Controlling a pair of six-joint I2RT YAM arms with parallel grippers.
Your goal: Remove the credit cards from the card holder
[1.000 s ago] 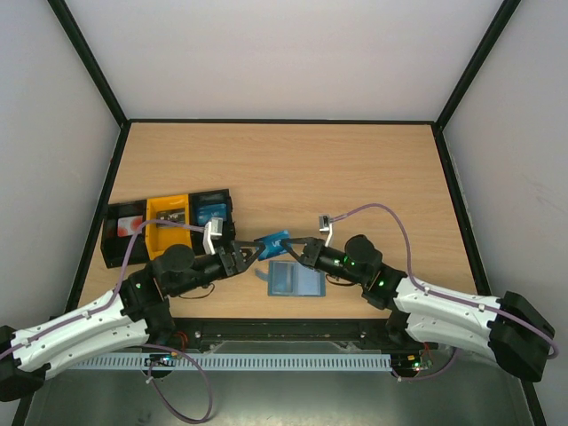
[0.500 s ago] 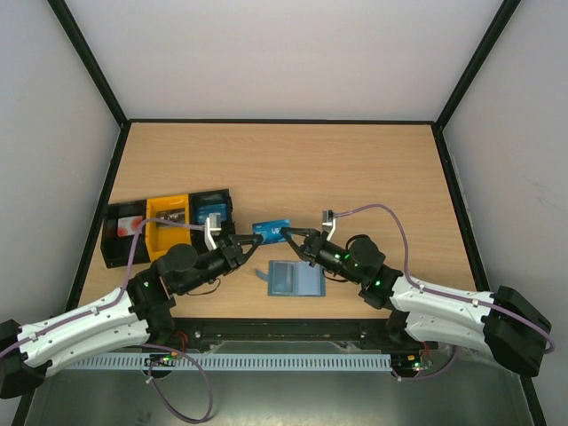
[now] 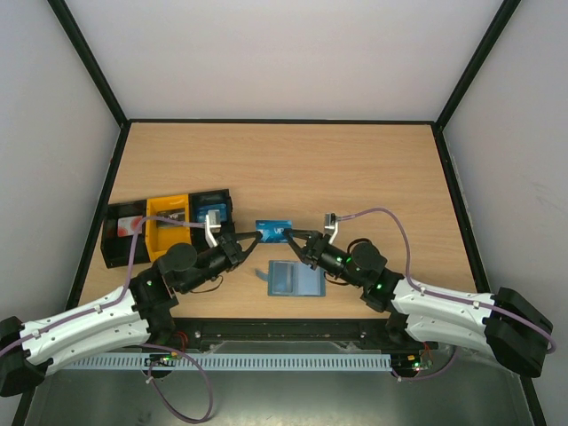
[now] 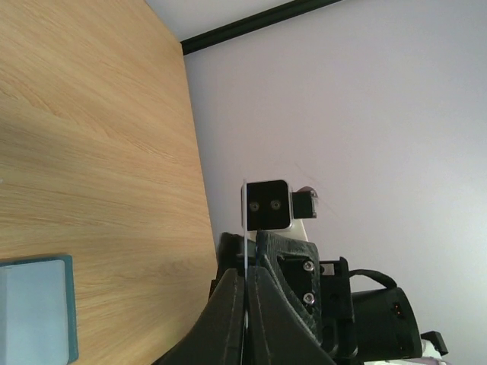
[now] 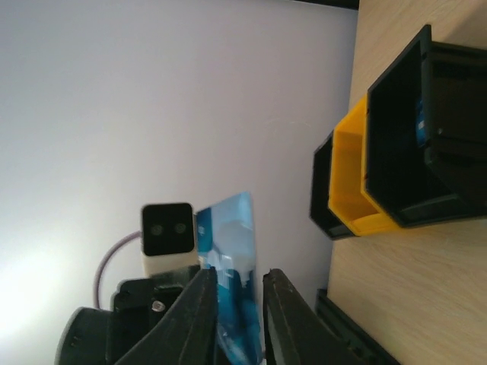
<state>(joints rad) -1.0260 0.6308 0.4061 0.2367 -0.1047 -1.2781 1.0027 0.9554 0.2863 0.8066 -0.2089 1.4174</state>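
Our left gripper [image 3: 255,237] is clamped on the card [image 3: 274,231], right gripper [image 3: 294,236] barely parted, grip unclear; if both tug, we bend it.

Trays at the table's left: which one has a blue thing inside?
The black tray at the row's right end, beside the yellow tray; the other black tray holds something white and red.

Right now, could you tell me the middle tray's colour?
The middle tray is yellow; top view shows it best.
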